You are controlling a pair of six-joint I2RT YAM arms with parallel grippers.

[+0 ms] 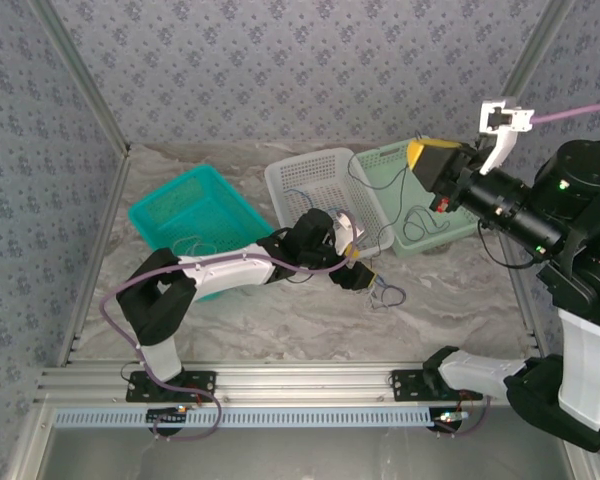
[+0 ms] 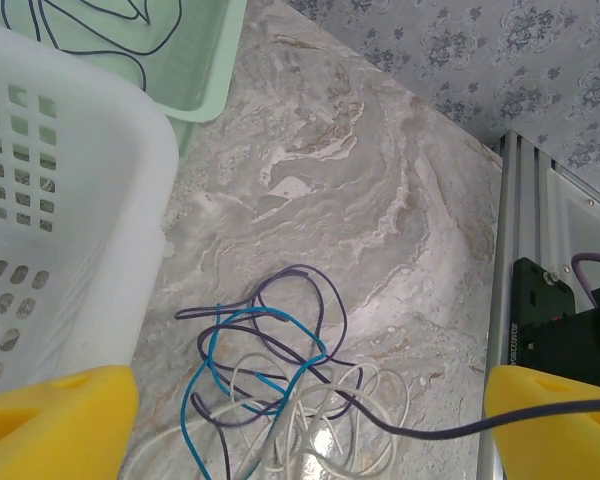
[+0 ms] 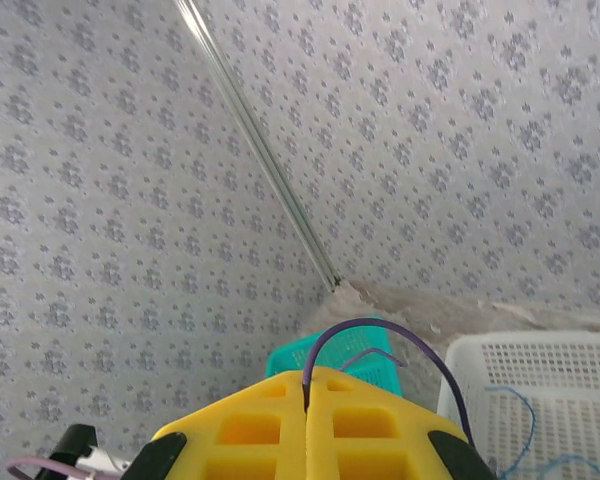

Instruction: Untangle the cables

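my left gripper [image 2: 312,415] spread above the tangle [image 2: 275,385]; right gripper [image 3: 307,388] pressed shut on the purple cable [image 3: 380,323]. risk: i grab several strands together, and pulling tightens the knot.

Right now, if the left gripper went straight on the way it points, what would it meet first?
Probably the tangle of thin blue, dark purple and white cables on the grey marbled table, ahead between the left gripper's open yellow fingers; depth is unclear.

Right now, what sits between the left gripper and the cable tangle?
Nothing: in the left wrist view the left gripper hangs open straight over the cable tangle on the marble tabletop.
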